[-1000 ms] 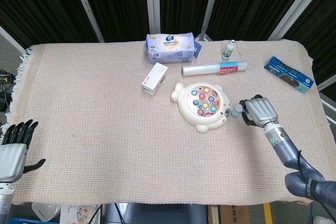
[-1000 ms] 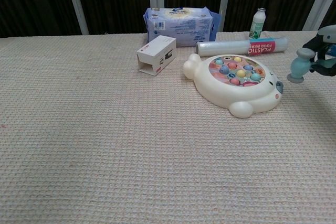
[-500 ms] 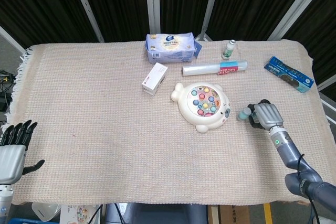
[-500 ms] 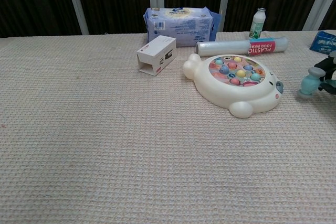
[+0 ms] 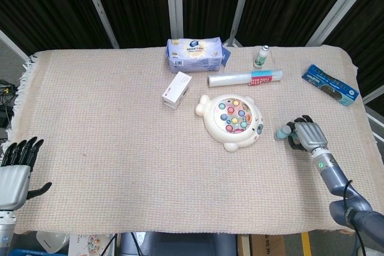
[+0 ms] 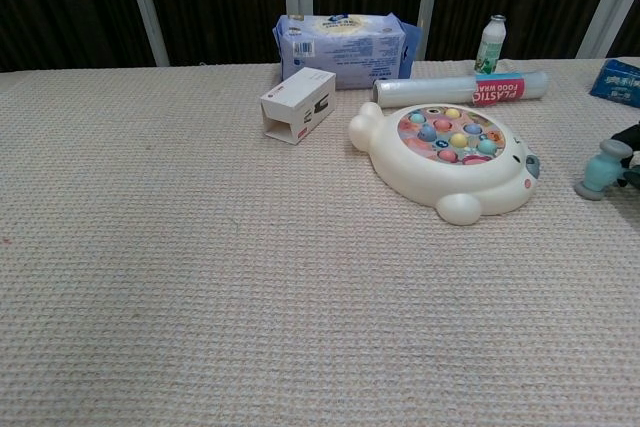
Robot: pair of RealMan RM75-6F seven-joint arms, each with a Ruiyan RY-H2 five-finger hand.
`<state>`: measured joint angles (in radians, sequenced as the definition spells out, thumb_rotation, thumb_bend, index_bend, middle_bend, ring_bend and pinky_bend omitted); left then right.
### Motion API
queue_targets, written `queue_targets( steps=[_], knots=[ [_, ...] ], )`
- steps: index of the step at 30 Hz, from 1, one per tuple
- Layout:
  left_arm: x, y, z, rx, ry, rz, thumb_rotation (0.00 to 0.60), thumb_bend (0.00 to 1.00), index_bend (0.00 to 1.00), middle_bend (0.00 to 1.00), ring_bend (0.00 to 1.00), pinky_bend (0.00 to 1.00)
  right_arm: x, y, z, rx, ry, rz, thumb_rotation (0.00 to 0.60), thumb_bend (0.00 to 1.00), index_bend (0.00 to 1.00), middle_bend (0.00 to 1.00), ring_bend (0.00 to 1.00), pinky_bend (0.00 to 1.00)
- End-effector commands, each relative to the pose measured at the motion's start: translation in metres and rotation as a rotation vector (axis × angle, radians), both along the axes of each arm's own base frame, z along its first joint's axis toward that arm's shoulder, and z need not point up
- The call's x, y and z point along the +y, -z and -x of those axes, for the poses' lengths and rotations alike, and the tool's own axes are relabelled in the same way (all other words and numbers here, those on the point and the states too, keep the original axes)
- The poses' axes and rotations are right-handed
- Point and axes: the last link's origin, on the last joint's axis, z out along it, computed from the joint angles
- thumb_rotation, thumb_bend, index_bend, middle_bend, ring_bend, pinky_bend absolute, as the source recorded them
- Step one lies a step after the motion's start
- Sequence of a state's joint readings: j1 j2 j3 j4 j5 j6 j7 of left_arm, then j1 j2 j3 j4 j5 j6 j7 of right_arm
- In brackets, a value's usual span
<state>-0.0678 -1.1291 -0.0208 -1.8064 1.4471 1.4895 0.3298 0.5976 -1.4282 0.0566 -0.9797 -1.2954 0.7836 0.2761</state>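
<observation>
The left hand (image 5: 15, 169) hangs off the near left corner of the beige woven-cloth table (image 5: 108, 148), fingers straight and apart, holding nothing. Towards the right lies the white bear-shaped toy board with coloured pegs (image 5: 231, 121). Just beside it, the right hand (image 5: 307, 135) grips a small pale-teal toy mallet (image 5: 282, 131) low over the cloth.

A staged robot test bench in a lab: black curtains (image 5: 54, 4) hung between metal struts (image 5: 174, 1) wall off a table under a beige woven cloth (image 5: 108, 142), with a toy game board (image 5: 231, 121), wipes pack (image 5: 195, 54) and plastic wrap roll (image 5: 245, 78) scattered left of the right hand (image 5: 307, 135).
</observation>
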Motion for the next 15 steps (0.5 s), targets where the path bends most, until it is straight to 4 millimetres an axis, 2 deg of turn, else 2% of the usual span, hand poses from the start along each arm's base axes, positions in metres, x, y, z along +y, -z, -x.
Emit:
queue_targets(
  steps=[1, 8, 15],
  knots=[
    [-0.0001, 0.0001, 0.0006, 0.0, -0.001, 0.0, 0.6, 0.13, 0.0, 0.0, 0.0, 0.0, 0.0008, 0.0004, 0.0013, 0.0, 0.005, -0.002, 0.6, 0.66, 0.4, 0.44, 0.17, 0.07],
    [0.0001, 0.0004, 0.0014, -0.001, -0.003, 0.001, 0.6, 0.13, 0.0, 0.0, 0.0, 0.0, 0.0026, -0.0016, 0.0045, -0.011, 0.02, 0.007, 0.6, 0.57, 0.37, 0.41, 0.14, 0.05],
    [0.0012, 0.0009, 0.0007, -0.001, 0.0, 0.002, 0.6, 0.13, 0.0, 0.0, 0.0, 0.0, 0.0043, -0.0028, 0.0071, -0.02, 0.033, 0.012, 0.6, 0.52, 0.33, 0.39, 0.13, 0.04]
  ],
)
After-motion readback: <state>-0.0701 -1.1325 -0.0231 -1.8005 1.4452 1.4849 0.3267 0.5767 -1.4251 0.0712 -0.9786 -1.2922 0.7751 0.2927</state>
